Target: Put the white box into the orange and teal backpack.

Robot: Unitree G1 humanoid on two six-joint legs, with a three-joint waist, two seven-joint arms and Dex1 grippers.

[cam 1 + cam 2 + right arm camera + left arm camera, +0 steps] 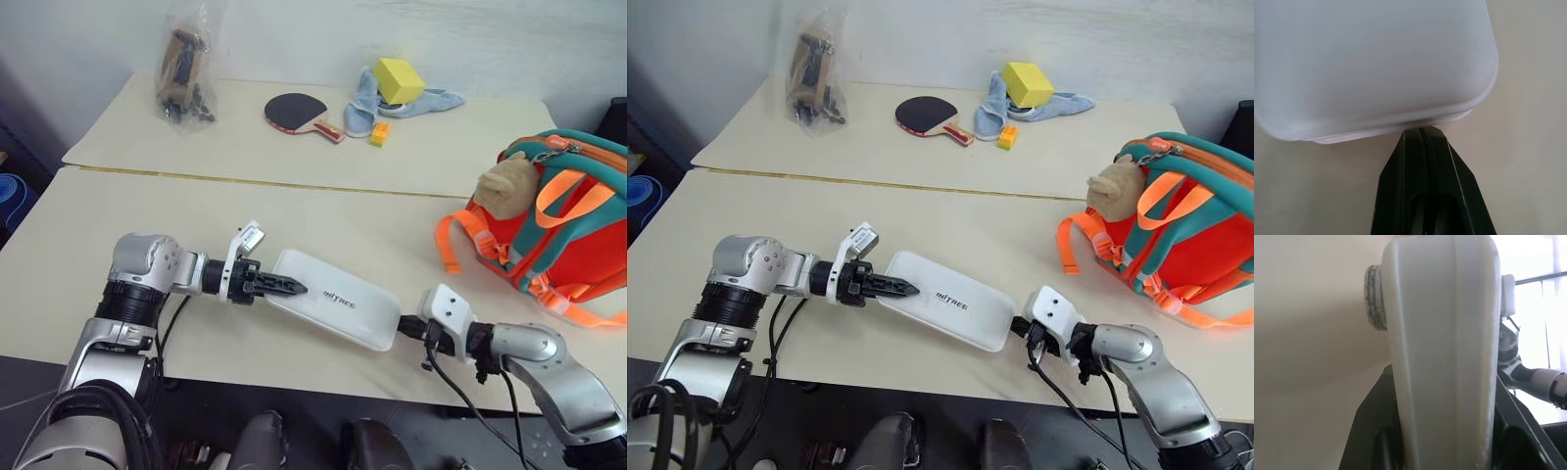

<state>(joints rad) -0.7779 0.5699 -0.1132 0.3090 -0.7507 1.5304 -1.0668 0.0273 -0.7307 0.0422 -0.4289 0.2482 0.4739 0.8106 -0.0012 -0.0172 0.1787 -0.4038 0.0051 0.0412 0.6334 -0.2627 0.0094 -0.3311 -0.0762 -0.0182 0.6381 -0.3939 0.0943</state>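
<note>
- White box has its left end raised off the table, long axis between both grippers.
- Left gripper clamps its left end; right gripper, shut, touches the other.
- Backpack stands to the right.

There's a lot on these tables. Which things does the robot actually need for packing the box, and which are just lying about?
Needed:
white box, left gripper clamped on its end
orange and teal backpack

Lying about:
table tennis paddle
yellow cube
blue cloth
plastic bag
small orange and yellow block
</note>
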